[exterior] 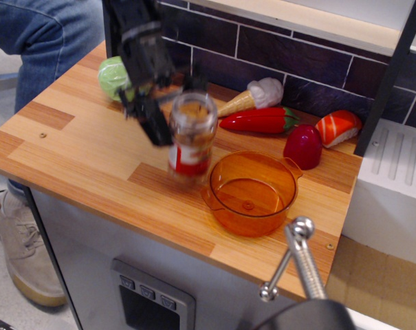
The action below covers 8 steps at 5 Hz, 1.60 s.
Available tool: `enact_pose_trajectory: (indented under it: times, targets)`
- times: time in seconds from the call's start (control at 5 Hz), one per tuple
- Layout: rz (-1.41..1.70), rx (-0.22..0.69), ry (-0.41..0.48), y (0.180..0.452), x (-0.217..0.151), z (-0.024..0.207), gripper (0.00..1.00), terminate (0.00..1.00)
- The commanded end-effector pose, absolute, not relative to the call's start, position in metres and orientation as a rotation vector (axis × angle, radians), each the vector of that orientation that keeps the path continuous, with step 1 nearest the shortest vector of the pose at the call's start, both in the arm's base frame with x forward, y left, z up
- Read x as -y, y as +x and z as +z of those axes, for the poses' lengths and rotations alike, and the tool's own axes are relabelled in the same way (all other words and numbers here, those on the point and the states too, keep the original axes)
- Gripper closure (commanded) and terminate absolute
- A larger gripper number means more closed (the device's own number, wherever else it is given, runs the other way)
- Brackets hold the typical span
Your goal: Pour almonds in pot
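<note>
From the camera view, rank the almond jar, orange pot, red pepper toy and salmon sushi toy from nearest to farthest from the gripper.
1. almond jar: between the fingers of the gripper, blurred.
2. red pepper toy: just to the right of the jar, near the back wall.
3. orange pot: in front and right, near the counter edge; close to the pepper's rank.
4. salmon sushi toy: far right, by the wall.

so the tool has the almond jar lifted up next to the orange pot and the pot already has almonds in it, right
Not quite: the pot is empty. The observation.image view shows its bare translucent bottom with no nuts in it. The rest holds: the tool grips the almond jar, raised beside the pot, and the almonds are in the jar.
</note>
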<state>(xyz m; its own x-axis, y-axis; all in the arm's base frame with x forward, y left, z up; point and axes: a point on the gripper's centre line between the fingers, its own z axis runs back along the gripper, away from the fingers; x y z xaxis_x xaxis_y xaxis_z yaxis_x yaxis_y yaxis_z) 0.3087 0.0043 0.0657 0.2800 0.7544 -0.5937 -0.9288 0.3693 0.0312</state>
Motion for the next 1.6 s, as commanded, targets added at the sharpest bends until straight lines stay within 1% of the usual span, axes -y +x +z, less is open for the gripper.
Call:
enact_pose_trajectory:
  times: [0.0,0.2,0.4,0.6,0.8,1.0,1.2,1.4]
  targets:
    - [1.117,-0.099,-0.263,0.332,0.014,0.118,1.00,0.00]
    - [1.109,0.088,-0.201,0.341,0.023,0.123,1.00,0.00]
    - [1.063,0.207,-0.164,0.344,0.036,0.119,1.00,0.00]
    - [0.990,0.358,-0.149,0.345,0.048,0.116,1.00,0.00]
    - [0.920,0.485,-0.161,0.344,0.053,0.114,1.00,0.00]
    - [0.863,0.634,-0.165,0.338,0.059,0.116,1.00,0.00]
    - [0.824,0.704,-0.170,0.332,0.061,0.114,1.00,0.00]
    - [0.788,0.784,-0.145,0.330,0.063,0.110,1.00,0.00]
